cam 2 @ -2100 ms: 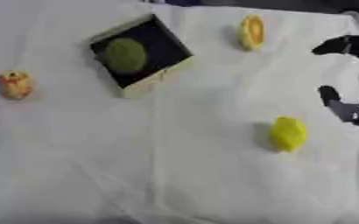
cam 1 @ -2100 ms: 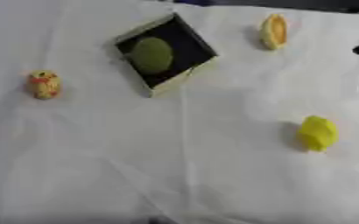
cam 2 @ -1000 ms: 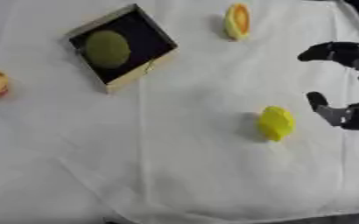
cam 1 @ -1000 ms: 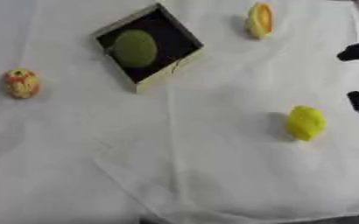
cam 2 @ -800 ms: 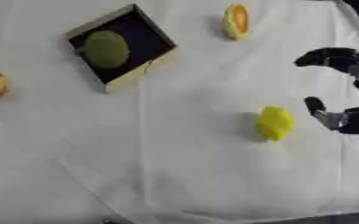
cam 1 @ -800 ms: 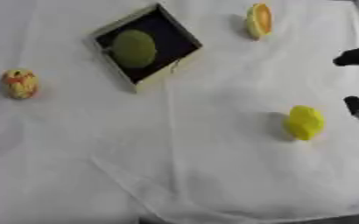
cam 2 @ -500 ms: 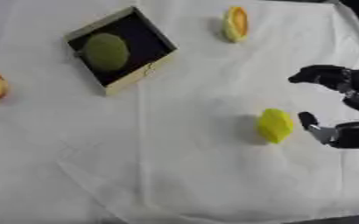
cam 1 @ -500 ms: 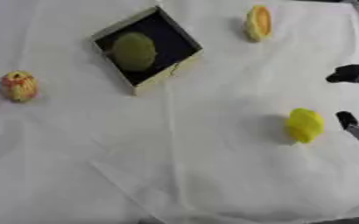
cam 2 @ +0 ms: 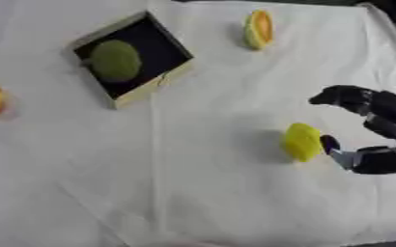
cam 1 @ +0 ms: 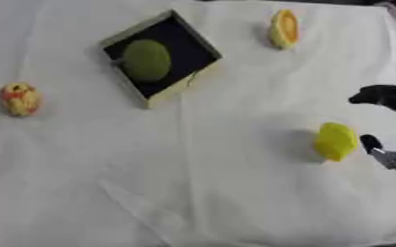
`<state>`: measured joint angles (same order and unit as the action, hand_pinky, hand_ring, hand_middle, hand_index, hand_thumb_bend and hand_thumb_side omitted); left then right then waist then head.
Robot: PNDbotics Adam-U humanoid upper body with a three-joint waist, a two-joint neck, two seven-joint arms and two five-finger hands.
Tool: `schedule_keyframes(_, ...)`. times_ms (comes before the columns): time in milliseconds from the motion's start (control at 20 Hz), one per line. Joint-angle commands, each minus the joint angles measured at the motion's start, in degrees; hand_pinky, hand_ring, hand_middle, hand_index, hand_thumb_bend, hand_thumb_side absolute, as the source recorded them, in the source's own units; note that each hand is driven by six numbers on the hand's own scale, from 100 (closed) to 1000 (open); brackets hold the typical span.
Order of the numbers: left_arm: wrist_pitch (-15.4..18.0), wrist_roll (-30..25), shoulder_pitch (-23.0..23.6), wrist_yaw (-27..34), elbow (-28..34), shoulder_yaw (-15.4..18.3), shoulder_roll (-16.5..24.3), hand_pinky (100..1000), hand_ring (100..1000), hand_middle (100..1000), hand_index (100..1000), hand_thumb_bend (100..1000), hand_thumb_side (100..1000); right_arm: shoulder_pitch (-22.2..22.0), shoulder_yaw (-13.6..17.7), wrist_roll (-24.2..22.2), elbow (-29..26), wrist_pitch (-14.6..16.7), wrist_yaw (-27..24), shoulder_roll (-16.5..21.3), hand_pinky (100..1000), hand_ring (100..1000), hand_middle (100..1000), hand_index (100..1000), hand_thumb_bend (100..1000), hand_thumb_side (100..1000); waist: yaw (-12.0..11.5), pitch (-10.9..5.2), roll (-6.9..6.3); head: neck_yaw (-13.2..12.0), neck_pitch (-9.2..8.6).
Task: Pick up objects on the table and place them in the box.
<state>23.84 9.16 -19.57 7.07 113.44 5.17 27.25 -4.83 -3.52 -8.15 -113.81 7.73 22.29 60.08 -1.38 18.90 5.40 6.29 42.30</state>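
Right robot hand (cam 2: 372, 130) has been brought up against the yellow object (cam 2: 302, 141) on the table (cam 2: 201, 193), fingers spread, thumb nearly touching, nothing held yet. Grasp judged imminent; box (cam 2: 127, 57) lies well apart, upper left.

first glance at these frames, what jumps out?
The black robot hand at the right edge, fingers and thumb spread just to the right of the yellow object but not closed on it. Next, the dark box at upper left, already holding a green round object. An orange-yellow piece lies at the far edge, and a red-yellow fruit at the left edge.
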Motion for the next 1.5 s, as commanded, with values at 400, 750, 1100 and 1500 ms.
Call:
schedule_keyframes(400, -0.16, -0.72, -0.51, 0.29, 1.15, -0.05, 0.72, 721, 768, 739, 830, 100, 571, 1.28, -1.21, -1.04, -0.78, -5.45, 4.40, 0.56, 945, 980, 853, 940, 100, 311, -0.41, 0.29, -0.26, 0.42, -0.30)
schedule_keyframes(750, -0.35, -1.08, -0.64, 0.58, 1.15, -0.21, 0.45, 721, 768, 739, 830, 100, 571, 2.09, -2.00, -1.39, -0.78, -5.87, 5.55, 0.25, 943, 979, 850, 938, 100, 322, -0.50, 0.30, -0.26, 0.53, -0.39)
schedule_keyframes(1100, -0.40, -1.27, -0.72, 0.70, 1.15, -0.24, 0.25, 721, 769, 739, 829, 100, 571, 2.01, -2.50, -3.04, -0.78, -7.55, 7.60, 0.03, 940, 977, 849, 938, 100, 347, -0.65, 0.57, -0.21, 0.52, -0.54)
schedule_keyframes(1500, -0.39, -1.46, -0.86, 0.73, 1.15, -0.30, 0.04, 721, 769, 740, 829, 100, 572, 1.37, -2.77, -5.80, -0.62, -9.75, 9.54, -0.54, 938, 976, 851, 940, 100, 370, -0.67, 1.20, -0.38, 0.49, -0.73)
